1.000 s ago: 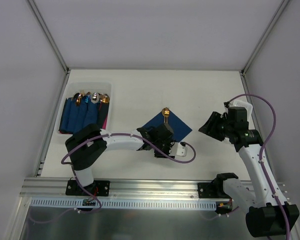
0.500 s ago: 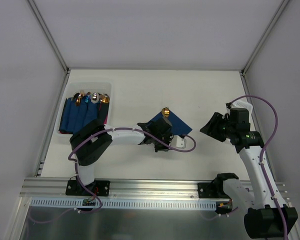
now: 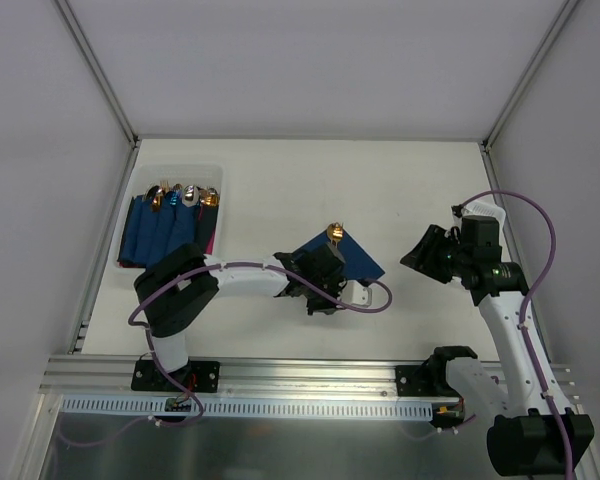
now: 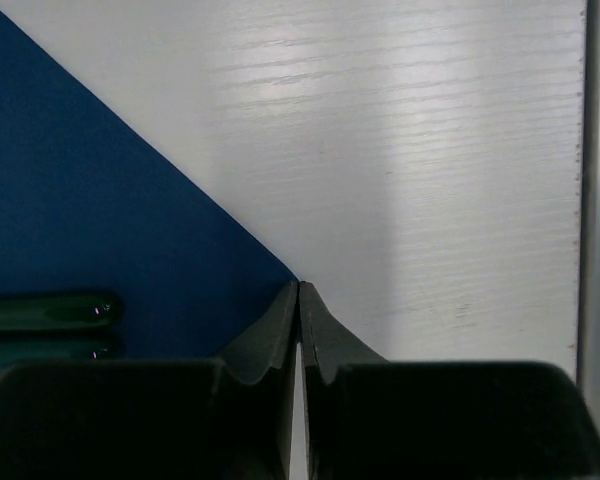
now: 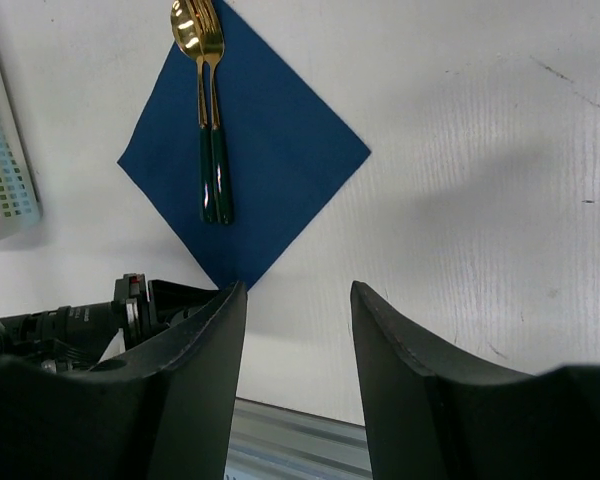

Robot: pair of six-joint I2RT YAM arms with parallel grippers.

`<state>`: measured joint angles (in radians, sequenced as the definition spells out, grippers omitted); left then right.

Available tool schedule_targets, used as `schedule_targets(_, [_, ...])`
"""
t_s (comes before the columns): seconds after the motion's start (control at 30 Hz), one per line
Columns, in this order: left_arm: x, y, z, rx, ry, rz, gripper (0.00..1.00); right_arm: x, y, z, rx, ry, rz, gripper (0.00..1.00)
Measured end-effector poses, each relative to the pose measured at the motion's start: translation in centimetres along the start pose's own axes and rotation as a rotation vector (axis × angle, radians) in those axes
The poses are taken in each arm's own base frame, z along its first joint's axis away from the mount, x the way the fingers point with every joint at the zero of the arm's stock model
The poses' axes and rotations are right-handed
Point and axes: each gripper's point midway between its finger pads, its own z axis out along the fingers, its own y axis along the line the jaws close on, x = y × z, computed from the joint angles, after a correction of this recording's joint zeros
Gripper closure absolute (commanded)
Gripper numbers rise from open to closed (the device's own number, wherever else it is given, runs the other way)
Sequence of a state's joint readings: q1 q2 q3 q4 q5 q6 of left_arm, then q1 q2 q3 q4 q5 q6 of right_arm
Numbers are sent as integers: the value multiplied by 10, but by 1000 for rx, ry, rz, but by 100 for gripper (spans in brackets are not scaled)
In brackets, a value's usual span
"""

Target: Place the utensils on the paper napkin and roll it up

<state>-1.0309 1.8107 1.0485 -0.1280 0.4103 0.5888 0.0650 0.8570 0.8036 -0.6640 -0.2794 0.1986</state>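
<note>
The paper napkin (image 3: 348,258) lies flat as a dark blue diamond at the table's middle; it also shows in the right wrist view (image 5: 270,150) and the left wrist view (image 4: 100,220). Two utensils (image 5: 212,150) with dark green handles and gold heads lie side by side along its diagonal, heads at the far corner (image 3: 334,233); a handle end shows in the left wrist view (image 4: 50,312). My left gripper (image 3: 328,288) is shut, its tips (image 4: 298,284) meeting at the napkin's near corner. My right gripper (image 3: 420,255) is open and empty (image 5: 295,285), raised to the right of the napkin.
A clear bin (image 3: 217,172) at the far left holds several dark blue rolls (image 3: 165,228) with metallic cutlery heads. Its side has small holes. The metal rail (image 3: 280,375) runs along the near edge. A purple cable loops beside the left wrist.
The left gripper, shut at the napkin's near corner, has shifted slightly towards the near edge, and the napkin and utensils have slid with it. The right arm has barely moved.
</note>
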Motion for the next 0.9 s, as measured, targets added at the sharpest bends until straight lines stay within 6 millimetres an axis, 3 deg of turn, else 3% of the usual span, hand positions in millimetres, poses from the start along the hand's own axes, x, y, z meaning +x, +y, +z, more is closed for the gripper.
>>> schedule_targets(0.03, [0,-5,0,9,6,-7,84,0,0,0,-1,1,-1,51])
schedule_targets(0.07, [-1,-9,1,16,9,-13,78,0,0,0,-2,2,-1,51])
schedule_targets(0.17, [-1,-15,1,26,17,-38,70,1,1,0,-7,5,-4,50])
schedule_targets(0.37, [0,-19,-5,34,28,-48,69,1,2,0,-15,9,-7,50])
schedule_targets(0.57, [0,-21,-11,45,42,-37,77,3,1,1,-16,13,-5,50])
schedule_targets(0.9, [5,-26,-12,67,65,-29,75,5,-3,2,-8,21,-3,50])
